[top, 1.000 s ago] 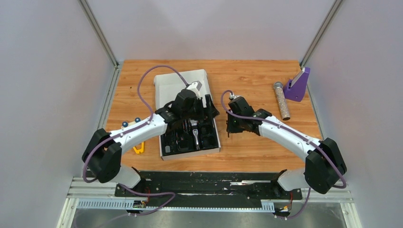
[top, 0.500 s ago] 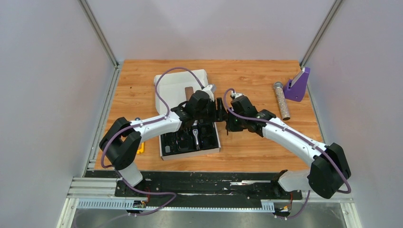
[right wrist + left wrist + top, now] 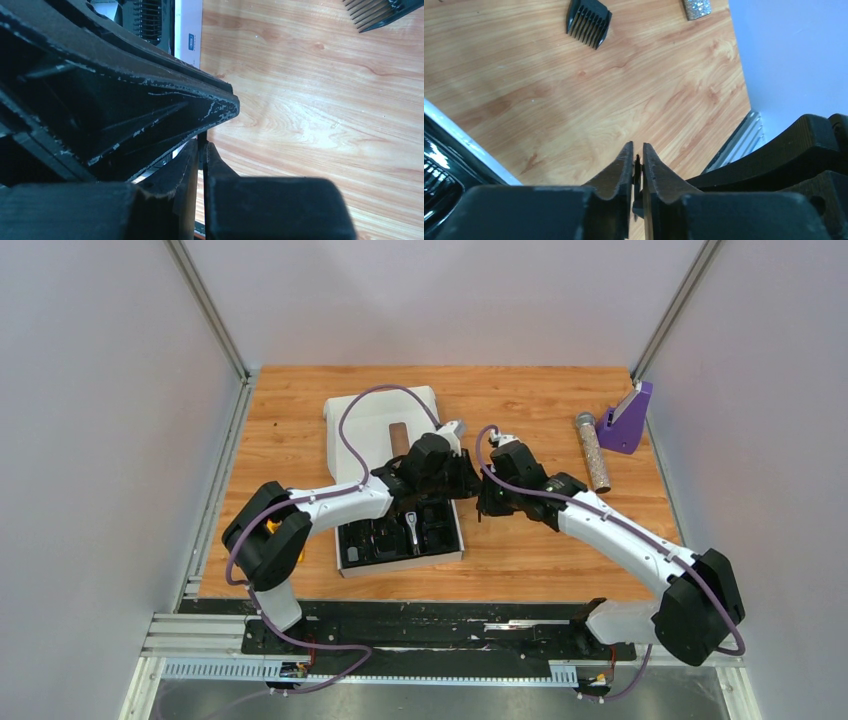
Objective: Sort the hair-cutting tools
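A thin black stick (image 3: 638, 165) is pinched between the fingers of my left gripper (image 3: 638, 152), which is shut on it. My right gripper (image 3: 201, 147) is shut on the same stick (image 3: 202, 137). In the top view the two grippers meet tip to tip, left (image 3: 467, 483) and right (image 3: 482, 492), just right of the box. A black comb guard (image 3: 588, 21) lies on the bare wood beyond them and also shows in the right wrist view (image 3: 380, 12). The clipper (image 3: 411, 525) with its silver head lies in the black tray of the white box (image 3: 400, 558).
The box's white lid (image 3: 375, 420) lies open behind the tray. A glittery silver cylinder (image 3: 594, 452) and a purple holder (image 3: 627, 420) stand at the far right. A yellow piece (image 3: 268, 527) peeks out behind the left arm's elbow.
My left arm swung right from above the box to the right gripper and its jaws closed on the stick. The right gripper moved slightly up and stayed shut.
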### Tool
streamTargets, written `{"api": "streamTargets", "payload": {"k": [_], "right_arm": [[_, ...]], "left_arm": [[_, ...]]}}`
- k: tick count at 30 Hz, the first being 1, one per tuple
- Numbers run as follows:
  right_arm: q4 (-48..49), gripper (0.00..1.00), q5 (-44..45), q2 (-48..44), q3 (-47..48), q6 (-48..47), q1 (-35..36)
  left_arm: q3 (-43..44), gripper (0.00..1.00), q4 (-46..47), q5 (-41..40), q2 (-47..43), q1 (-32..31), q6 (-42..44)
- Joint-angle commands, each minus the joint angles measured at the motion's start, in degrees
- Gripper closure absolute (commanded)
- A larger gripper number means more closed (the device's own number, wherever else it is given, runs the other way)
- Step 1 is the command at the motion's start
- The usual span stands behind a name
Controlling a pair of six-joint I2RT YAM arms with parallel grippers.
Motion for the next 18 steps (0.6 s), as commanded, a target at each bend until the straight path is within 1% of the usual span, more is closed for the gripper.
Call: {"api": "streamTargets", "payload": {"k": [1, 2, 4, 5, 8, 9, 10, 12, 15, 18], "right_arm": [[3.46, 1.0, -0.34, -2.64, -0.61, 0.55, -0.08], [3.54, 1.0, -0.35, -2.94, -0.68, 0.65, -0.08], [3.76, 1.0, -0.23, -3.62, -0.96, 0.81, -0.07], [4.17, 0.97, -0.17, -4.2, -1.24, 0.92, -0.07], [5.76, 0.82, -0.23, -6.53, -2.44, 0.72, -0.08], [6.33, 0.71, -0.32, -7.52, -2.93, 0.54, -0.08], [6.83, 0.63, -0.3, -8.6, -3.49, 0.39, -0.07], [8.11, 0.51, -0.26, -10.98, -4.64, -0.05, -0.1], [10.18, 0.4, -0.52, -14.68, -6.63, -1.23, -0.07], [11.69, 0.33, -0.09, -16.28, -8.33, -2.58, -0.07]], "left_arm": [[0.68, 0.89, 6.57, 1.0, -0.02, -0.7, -0.49], [0.18, 0.97, 7.68, 1.06, -0.31, -0.68, -0.51], [-0.66, 1.0, 9.17, 1.11, -0.92, -0.74, -0.35], [-1.01, 1.0, 9.61, 0.92, -1.24, -0.75, -0.06], [-2.37, 1.0, 10.5, 0.2, -3.37, -0.68, 1.84], [-2.61, 1.0, 9.81, -0.41, -3.91, -0.51, 3.3], [-3.1, 1.0, 9.35, -0.82, -5.17, -0.16, 4.87], [-4.16, 1.0, 7.7, -1.07, -7.42, 0.77, 7.07], [-6.44, 1.0, 4.56, -1.07, -11.25, 2.88, 9.66], [-9.65, 1.0, 0.35, -1.34, -17.36, 5.71, 13.34]]}}
